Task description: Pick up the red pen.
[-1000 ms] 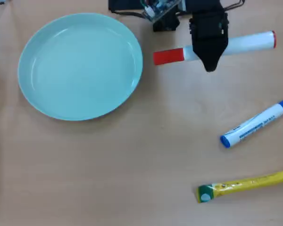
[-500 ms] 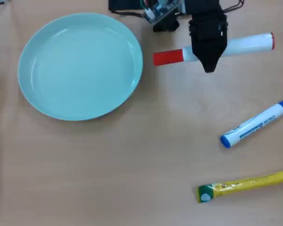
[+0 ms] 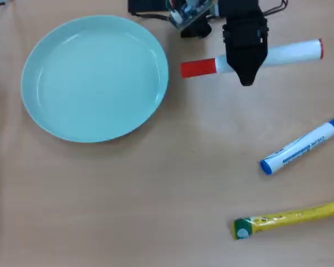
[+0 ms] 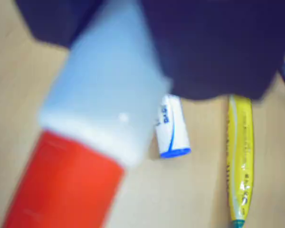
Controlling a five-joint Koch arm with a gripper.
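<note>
The red pen point(image 3: 289, 53), a white barrel with a red cap point(image 3: 199, 68) and a thin red band at the other end, lies crosswise at the top right of the overhead view. My black gripper point(image 3: 246, 71) sits over the middle of the barrel and hides that part. In the wrist view the pen point(image 4: 104, 95) fills the left part of the frame, blurred and very close, and runs under the dark jaw at the top, red cap point(image 4: 61, 190) at the lower left. The jaws look closed on the barrel.
A pale green plate point(image 3: 94, 78) lies left of the pen. A white marker with a blue cap point(image 3: 303, 146) and a yellow tube with a green end point(image 3: 289, 218) lie at the lower right; both show in the wrist view, marker point(image 4: 171, 128) and tube point(image 4: 240, 156).
</note>
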